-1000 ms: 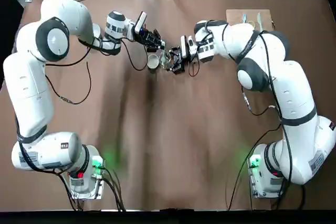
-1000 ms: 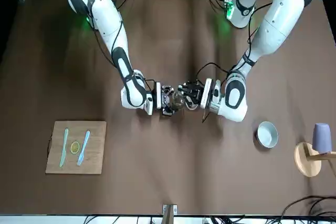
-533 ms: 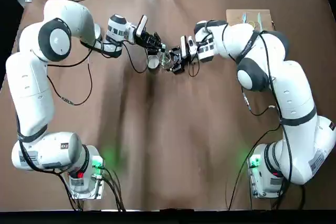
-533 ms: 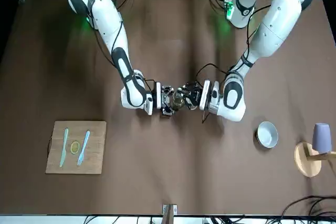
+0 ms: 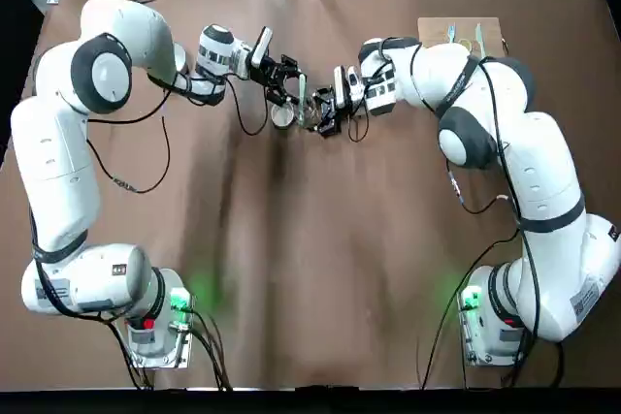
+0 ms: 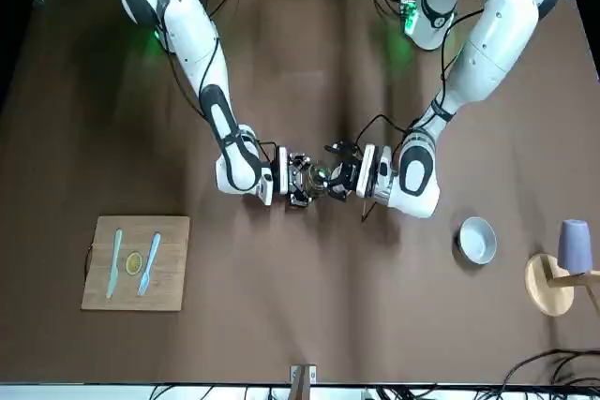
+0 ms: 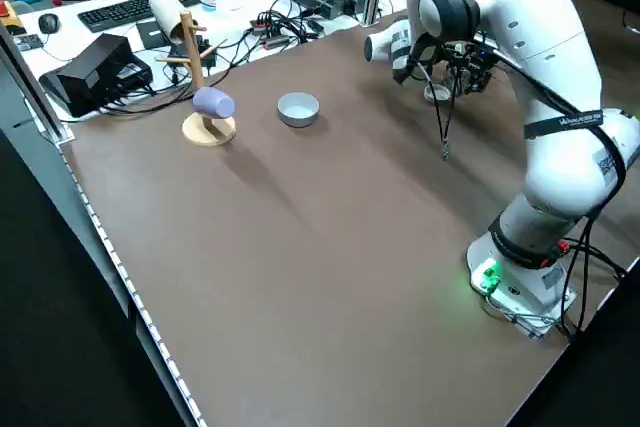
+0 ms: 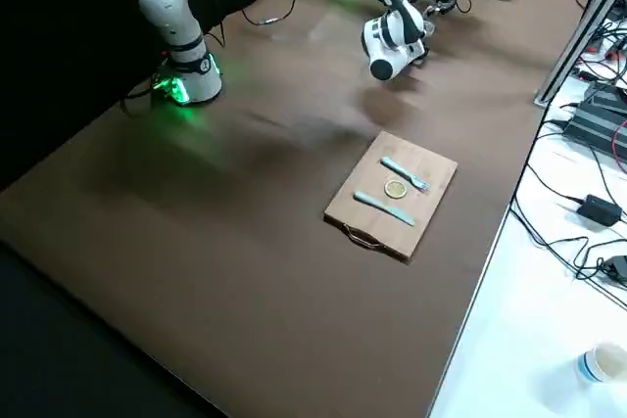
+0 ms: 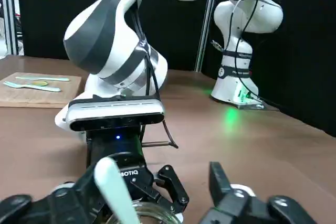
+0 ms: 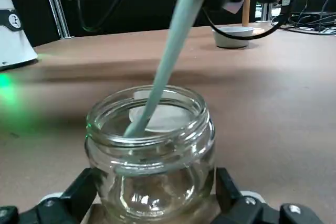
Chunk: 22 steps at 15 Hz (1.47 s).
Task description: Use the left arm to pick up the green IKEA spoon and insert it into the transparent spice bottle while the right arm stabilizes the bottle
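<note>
The transparent spice bottle stands on the table between the fingers of my right gripper, which is shut on it from both sides. The green IKEA spoon leans in the bottle, bowl down and handle sticking up out of the mouth. My left gripper hovers just over the bottle with its jaws wide apart; the spoon's handle rises beside one finger. From overhead, left gripper and right gripper meet at the bottle at the table's far middle.
A small grey-rimmed tin sits right beside the bottle. A wooden board with a pale fork, a knife and a small round piece lies at the far right. A white bowl and a mug stand are far left.
The left gripper has spread its fingers open over the bottle, letting go of the spoon, which now leans in the jar. The right gripper has kept still on the bottle.
</note>
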Motion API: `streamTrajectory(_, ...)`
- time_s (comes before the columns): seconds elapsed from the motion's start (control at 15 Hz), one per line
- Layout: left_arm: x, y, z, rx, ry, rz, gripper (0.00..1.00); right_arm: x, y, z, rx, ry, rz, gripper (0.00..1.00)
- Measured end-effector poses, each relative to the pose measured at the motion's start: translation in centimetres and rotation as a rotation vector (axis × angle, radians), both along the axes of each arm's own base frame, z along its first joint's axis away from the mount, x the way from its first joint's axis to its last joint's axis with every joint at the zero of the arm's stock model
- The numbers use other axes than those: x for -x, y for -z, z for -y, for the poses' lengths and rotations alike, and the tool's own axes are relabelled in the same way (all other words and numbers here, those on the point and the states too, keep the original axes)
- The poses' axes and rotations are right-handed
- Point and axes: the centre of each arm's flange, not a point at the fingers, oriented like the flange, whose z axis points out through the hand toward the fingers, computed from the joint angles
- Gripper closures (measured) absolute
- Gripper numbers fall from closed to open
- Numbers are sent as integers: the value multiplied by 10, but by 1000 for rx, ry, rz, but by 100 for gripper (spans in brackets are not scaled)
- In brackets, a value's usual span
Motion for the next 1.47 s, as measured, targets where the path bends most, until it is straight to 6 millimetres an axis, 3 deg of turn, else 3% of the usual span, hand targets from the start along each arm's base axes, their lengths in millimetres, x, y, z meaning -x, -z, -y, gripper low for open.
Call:
streamTrajectory(0.07,-2,-2,-1,-2,3,9,3,0,0,0,0,0,0,0)
streamTrajectory(0.13,-6,-6,-2,-2,0,20,0,0,0,0,0,0,0,0)
streamTrajectory(0.33,-19,-27,-6,0,-13,55,0,-1,0,1,1,1,1,0)
streamTrajectory(0.6,-34,-67,-8,-13,-27,88,0,-3,0,5,4,6,2,0)
streamTrajectory(0.67,-37,-88,-7,-30,-31,58,0,-4,1,7,2,7,1,0)
streamTrajectory(0.8,-38,-110,-9,-74,-24,8,0,-5,1,8,3,7,1,0)
streamTrajectory(1.07,-49,-169,-40,-204,-54,-108,0,-5,0,19,8,14,-8,0)
streamTrajectory(1.33,-56,-227,-76,-342,-134,-196,0,-5,-4,45,36,19,-17,0)
streamTrajectory(1.47,-55,-247,-89,-438,-179,-248,0,-8,-7,61,56,6,-11,0)
